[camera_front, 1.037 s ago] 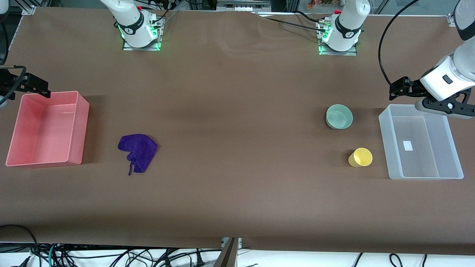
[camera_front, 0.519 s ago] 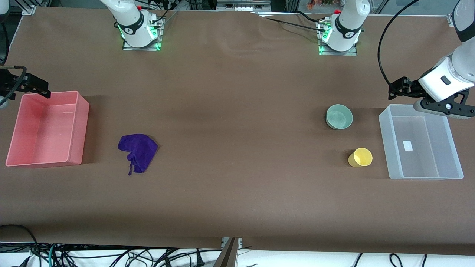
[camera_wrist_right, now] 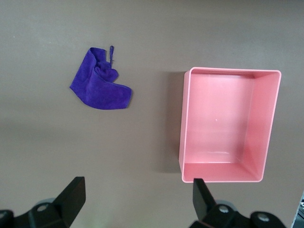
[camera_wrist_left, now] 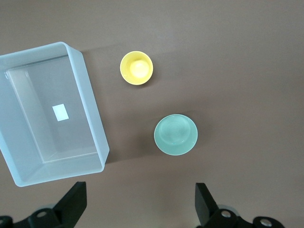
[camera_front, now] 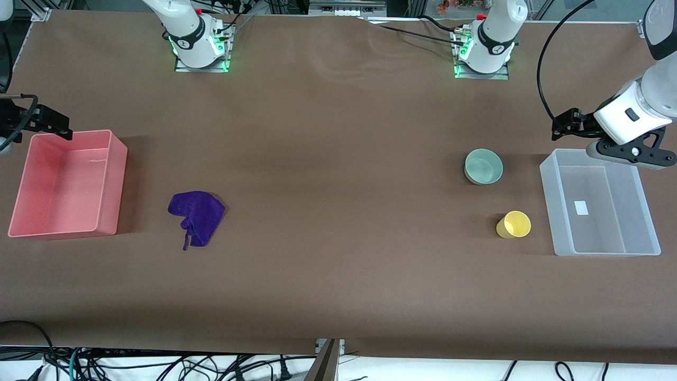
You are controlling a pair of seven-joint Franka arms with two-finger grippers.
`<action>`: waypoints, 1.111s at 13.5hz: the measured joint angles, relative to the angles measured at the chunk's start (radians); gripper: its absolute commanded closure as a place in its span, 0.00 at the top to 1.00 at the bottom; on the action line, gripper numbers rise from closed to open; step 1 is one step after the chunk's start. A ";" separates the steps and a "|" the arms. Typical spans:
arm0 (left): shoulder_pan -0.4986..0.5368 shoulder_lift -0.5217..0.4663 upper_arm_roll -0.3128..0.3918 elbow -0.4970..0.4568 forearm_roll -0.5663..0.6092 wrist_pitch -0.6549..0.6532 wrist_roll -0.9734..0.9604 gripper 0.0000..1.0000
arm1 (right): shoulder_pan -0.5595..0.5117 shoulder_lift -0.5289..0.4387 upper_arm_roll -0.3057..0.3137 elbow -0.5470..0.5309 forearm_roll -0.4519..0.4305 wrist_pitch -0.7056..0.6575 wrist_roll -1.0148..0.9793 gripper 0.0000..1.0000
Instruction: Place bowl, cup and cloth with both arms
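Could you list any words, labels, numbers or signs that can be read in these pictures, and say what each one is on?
No readable text anywhere.
Clear bin: a small white label on its floor, blank as far as can be seen.
Bowl, cup, cloth, pink bin: plain, no markings.
Arm bases: round marks too small to read.

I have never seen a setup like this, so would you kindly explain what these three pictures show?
Two white robot arms share a brown table. One picture looks down from across it; the others come from cameras on each wrist. The left end effector, open, hangs over the clear bin, with the green bowl and yellow cup on the table beside the bin. The right end effector, also open, hangs by the pink bin, with the purple cloth lying nearby. Nothing is held.
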 measured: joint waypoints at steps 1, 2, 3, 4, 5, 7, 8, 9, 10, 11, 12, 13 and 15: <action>0.000 0.000 0.000 0.000 0.000 -0.001 0.000 1.00 | 0.000 0.000 0.000 0.000 0.000 0.000 0.000 1.00; 0.000 0.001 0.000 0.000 0.000 -0.001 0.000 1.00 | 0.000 0.000 0.000 0.000 0.000 0.000 0.000 1.00; 0.000 0.001 0.000 0.000 0.000 -0.002 0.000 1.00 | 0.000 0.000 0.000 0.000 0.000 0.000 0.000 1.00; 0.000 0.001 0.000 0.000 0.000 -0.003 0.000 1.00 | 0.000 0.000 0.000 0.000 -0.001 0.000 0.000 1.00; 0.000 0.001 0.000 0.000 0.000 -0.003 0.000 1.00 | 0.000 0.000 -0.001 0.000 -0.001 0.000 0.000 1.00; 0.000 0.001 0.000 0.000 0.000 -0.004 0.000 1.00 | 0.000 0.000 -0.001 0.000 -0.002 0.000 0.000 1.00; 0.000 0.002 0.000 0.000 0.000 -0.005 0.000 1.00 | 0.000 0.000 -0.001 0.000 -0.002 0.000 0.000 1.00; 0.000 0.003 0.000 -0.003 0.000 -0.012 0.004 1.00 | 0.000 0.000 -0.001 0.000 -0.002 0.000 0.000 1.00; 0.000 0.005 0.000 -0.011 -0.001 -0.029 0.021 1.00 | 0.000 0.000 -0.001 0.000 -0.002 0.000 0.000 1.00; 0.000 0.011 0.000 -0.024 -0.003 -0.048 0.050 1.00 | 0.000 0.002 -0.001 0.000 -0.002 0.000 0.000 1.00; 0.000 0.024 0.000 -0.039 -0.004 -0.058 0.075 1.00 | 0.000 0.004 0.000 -0.001 -0.002 0.000 0.000 1.00; 0.000 0.046 0.000 -0.056 -0.005 -0.056 0.089 1.00 | 0.001 0.008 0.000 -0.001 -0.002 0.000 0.000 1.00; 0.000 0.100 0.000 -0.108 -0.005 0.023 0.100 1.00 | 0.002 0.018 0.001 -0.003 -0.002 0.000 0.000 1.00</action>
